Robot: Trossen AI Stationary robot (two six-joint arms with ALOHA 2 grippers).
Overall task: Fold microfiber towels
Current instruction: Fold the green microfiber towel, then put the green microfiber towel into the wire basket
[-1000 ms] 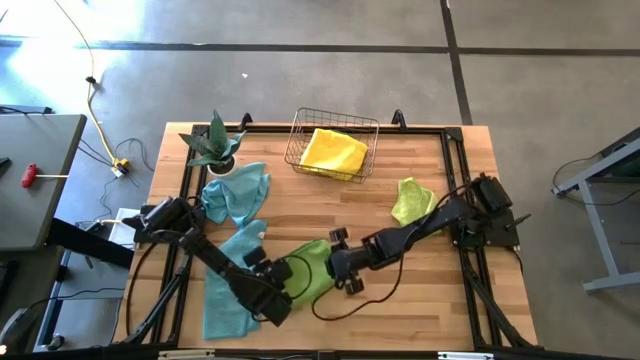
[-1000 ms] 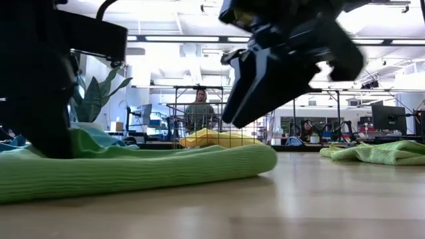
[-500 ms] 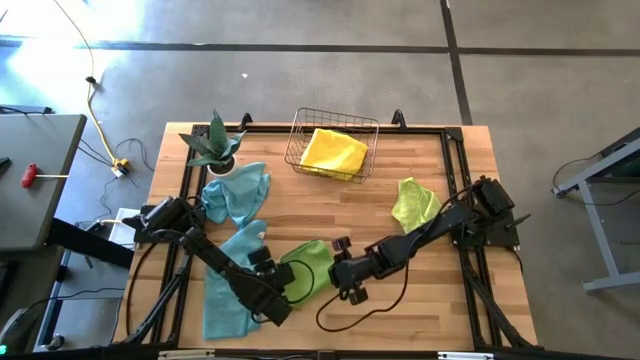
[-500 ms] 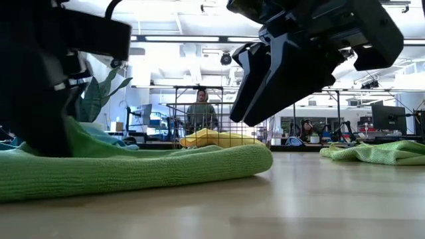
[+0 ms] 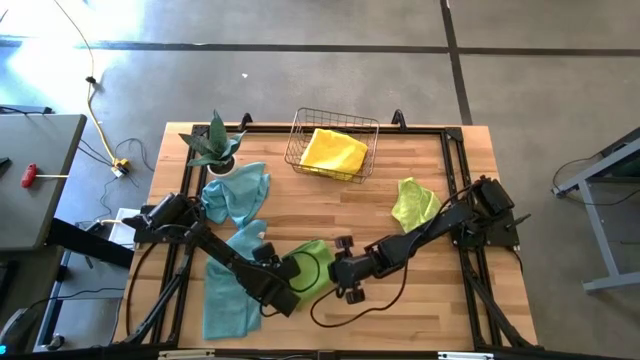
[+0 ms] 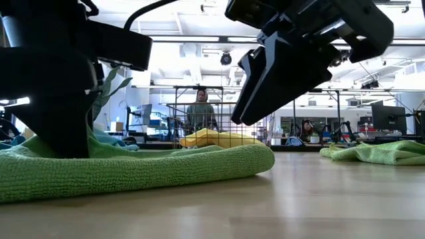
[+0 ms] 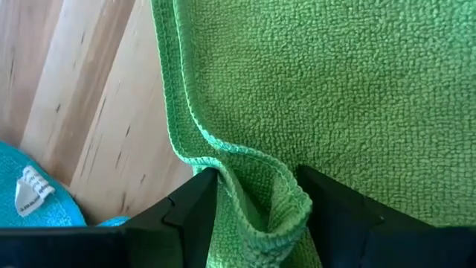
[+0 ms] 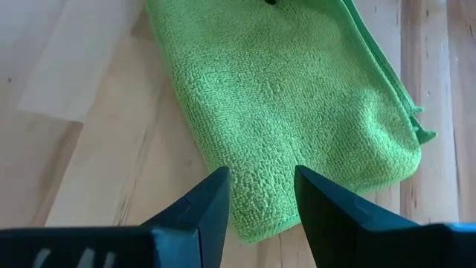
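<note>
1. Far left on the table I see the teal towels (image 5: 228, 250), one bunched near the potted plant (image 5: 215, 143) and one spread toward the front edge; they lie clear of the work, waiting their turn, I judge.

2. My left gripper (image 5: 283, 285) sits low on the left edge of the folded green towel (image 5: 308, 268). In the left wrist view its fingers (image 7: 195, 212) stand apart with a raised ridge of the hem (image 7: 245, 160) between them (the cloth bulges up there, not pinched flat). I read that as a grip being let go so the fold stays where it lies.

3. The folded green towel lies near the table's front middle, doubled over; the low view shows a rounded fold edge (image 6: 255, 159) resting on the wood.

4. My right gripper (image 5: 350, 275) hangs just beside that towel's right edge, lifted clear of it in the low view (image 6: 255, 99). Its jaws are parted with nothing in them; the right wrist view looks down past the fingers (image 8: 204, 205) onto the flat cloth (image 8: 297, 89). I judge it is held off so it does not drag the fold.

5. At the back, the wire basket (image 5: 300, 140) holds a yellow towel (image 5: 333, 151), apparently the place for finished ones.

6. Farther right, a crumpled lime towel (image 5: 412, 200) lies beside the right arm, not yet folded.
</note>
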